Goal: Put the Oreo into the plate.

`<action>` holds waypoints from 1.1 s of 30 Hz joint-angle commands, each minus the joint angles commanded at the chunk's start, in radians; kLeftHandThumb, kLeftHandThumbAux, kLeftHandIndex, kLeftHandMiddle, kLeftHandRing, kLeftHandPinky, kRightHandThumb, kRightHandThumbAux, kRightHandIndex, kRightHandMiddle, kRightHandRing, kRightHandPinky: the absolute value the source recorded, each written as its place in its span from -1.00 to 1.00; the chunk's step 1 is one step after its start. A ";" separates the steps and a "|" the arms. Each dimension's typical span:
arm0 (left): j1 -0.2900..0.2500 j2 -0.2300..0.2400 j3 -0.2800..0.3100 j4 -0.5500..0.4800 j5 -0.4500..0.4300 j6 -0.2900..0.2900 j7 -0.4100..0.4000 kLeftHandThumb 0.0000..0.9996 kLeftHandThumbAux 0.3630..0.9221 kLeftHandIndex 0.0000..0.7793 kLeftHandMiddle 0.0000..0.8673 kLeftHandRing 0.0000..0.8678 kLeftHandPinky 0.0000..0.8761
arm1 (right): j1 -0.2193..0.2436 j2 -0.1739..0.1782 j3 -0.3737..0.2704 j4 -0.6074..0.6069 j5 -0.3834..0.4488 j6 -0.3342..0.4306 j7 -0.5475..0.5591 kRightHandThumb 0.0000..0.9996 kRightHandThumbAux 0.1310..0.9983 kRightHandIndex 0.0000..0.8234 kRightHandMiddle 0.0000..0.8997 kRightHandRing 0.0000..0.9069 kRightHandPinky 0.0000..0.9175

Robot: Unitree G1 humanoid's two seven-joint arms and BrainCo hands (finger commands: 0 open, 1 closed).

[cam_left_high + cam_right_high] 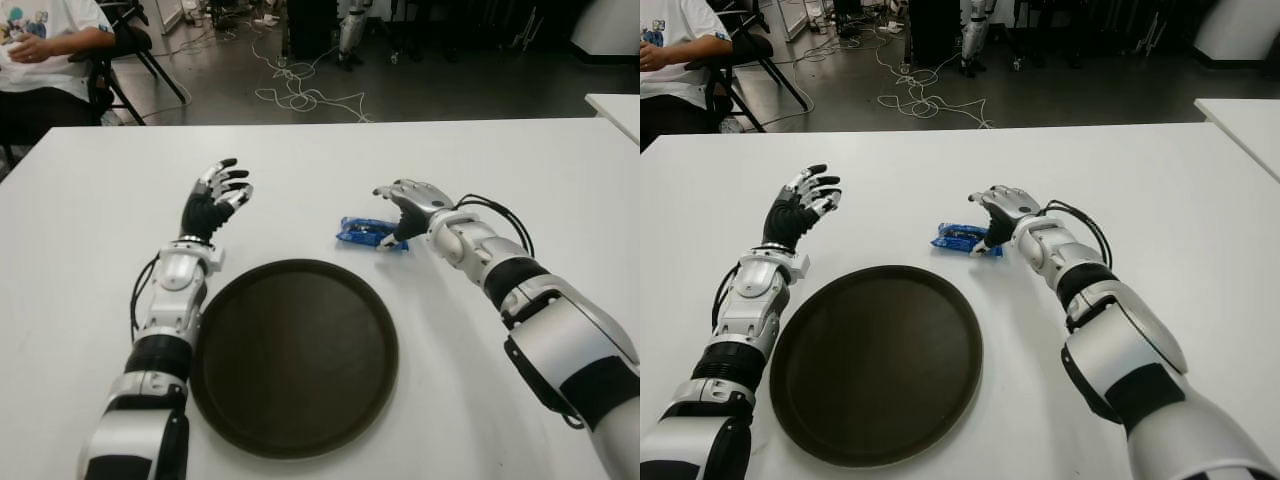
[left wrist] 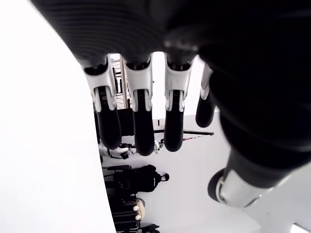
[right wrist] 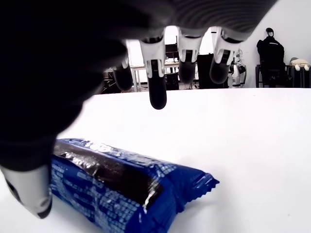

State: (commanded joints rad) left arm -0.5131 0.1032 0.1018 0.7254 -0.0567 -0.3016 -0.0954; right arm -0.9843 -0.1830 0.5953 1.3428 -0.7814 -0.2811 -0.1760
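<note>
The right hand (image 1: 408,205) sits over the white table (image 1: 500,160) with its fingers (image 3: 158,94) spread and hanging loose, holding nothing. The blue Oreo packet (image 1: 368,234) lies flat on the table right under the hand, toward its thumb side, and the thumb tip (image 3: 29,194) comes down just beside one end of the wrapper; whether the thumb actually touches the packet cannot be told. The remaining fingers hang above the table beyond the packet, clear of it. The round dark plate (image 1: 295,355) lies nearer the robot's body than this hand, off toward the left arm, and the packet is near its far rim but apart from it. The left hand (image 1: 215,200) shows past the plate's far left edge, beside it, fingers stretched out and apart, gripping nothing. A seated person (image 1: 45,50) is well beyond the left hand, past the far corner of the table.
</note>
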 joint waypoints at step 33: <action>-0.003 -0.017 -0.002 -0.005 0.008 0.007 0.017 -0.51 0.39 -0.50 -0.35 -0.37 -0.33 | 0.074 0.058 0.043 0.005 0.006 -0.084 0.067 -1.00 0.26 -0.98 -0.93 -0.91 -0.90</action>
State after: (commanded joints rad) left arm -0.5163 0.0867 0.0999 0.7206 -0.0486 -0.2944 -0.0783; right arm -0.9106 -0.1246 0.6388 1.3480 -0.7754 -0.3654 -0.1086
